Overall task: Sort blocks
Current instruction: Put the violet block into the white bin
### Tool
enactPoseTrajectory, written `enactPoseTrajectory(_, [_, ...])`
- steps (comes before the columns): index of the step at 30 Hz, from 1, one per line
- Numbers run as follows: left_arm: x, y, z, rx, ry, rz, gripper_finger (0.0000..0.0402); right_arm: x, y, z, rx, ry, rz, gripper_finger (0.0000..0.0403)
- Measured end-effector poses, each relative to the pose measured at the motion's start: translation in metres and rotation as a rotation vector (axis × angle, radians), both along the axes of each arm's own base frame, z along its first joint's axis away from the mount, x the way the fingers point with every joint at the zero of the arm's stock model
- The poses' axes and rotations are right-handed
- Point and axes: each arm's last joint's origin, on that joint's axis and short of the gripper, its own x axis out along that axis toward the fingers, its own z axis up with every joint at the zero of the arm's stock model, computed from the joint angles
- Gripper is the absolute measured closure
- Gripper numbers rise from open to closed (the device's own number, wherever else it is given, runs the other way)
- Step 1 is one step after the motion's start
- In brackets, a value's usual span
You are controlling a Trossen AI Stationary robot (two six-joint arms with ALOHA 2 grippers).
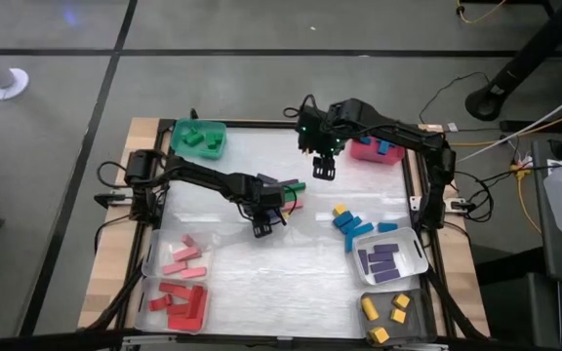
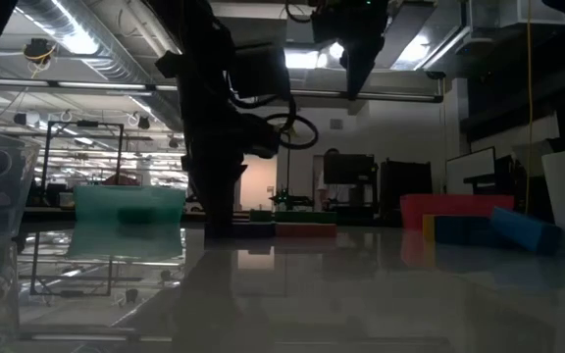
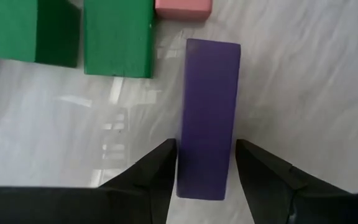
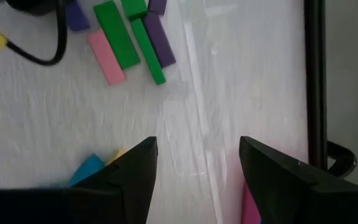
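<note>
Now my left gripper [image 3: 205, 167] straddles a purple rectangular block [image 3: 209, 118].
My right gripper [image 4: 197, 163] hangs spread above the white table [image 4: 241, 74], holding nothing.

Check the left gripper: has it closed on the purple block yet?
Not yet. The left gripper straddles the purple block, a finger close along each side, block flat on the table; they do not grip it yet.
</note>
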Motion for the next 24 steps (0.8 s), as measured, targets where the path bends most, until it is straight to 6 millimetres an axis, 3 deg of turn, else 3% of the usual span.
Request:
enactPoseTrajectory(4, [0.000, -0.001, -0.002, 0.011, 0.011, -0.048, 0.0260, -0.010, 0.002, 0.004, 0.013, 0.043, -0.001, 0.0178])
enactPoseTrajectory(9, [-0.001, -0.001, 0.002, 0.014, 0.001, -0.067, 0.0318, -0.034, 0.008, 0.029, 0.020, -0.010, -0.026, 0.0178])
enactPoseTrajectory(13, [-0.003, -0.001, 0.011, -0.009, -0.023, -0.072, 0.0319, -0.064, 0.017, 0.052, 0.002, -0.089, -0.027, 0.0178])
enactPoseTrajectory(16, [0.000, 0.002, 0.027, -0.093, -0.092, -0.098, 0.0319, -0.083, 0.023, 0.059, -0.002, -0.165, -0.050, 0.0178])
enactPoseTrajectory(20, [0.002, 0.009, 0.047, -0.244, -0.174, -0.142, 0.0319, -0.095, 0.033, 0.055, 0.074, -0.327, -0.068, 0.0178])
enactPoseTrajectory(24, [0.004, 0.019, 0.070, -0.407, -0.275, -0.176, 0.0319, -0.095, 0.046, 0.037, 0.167, -0.408, -0.032, 0.0178])
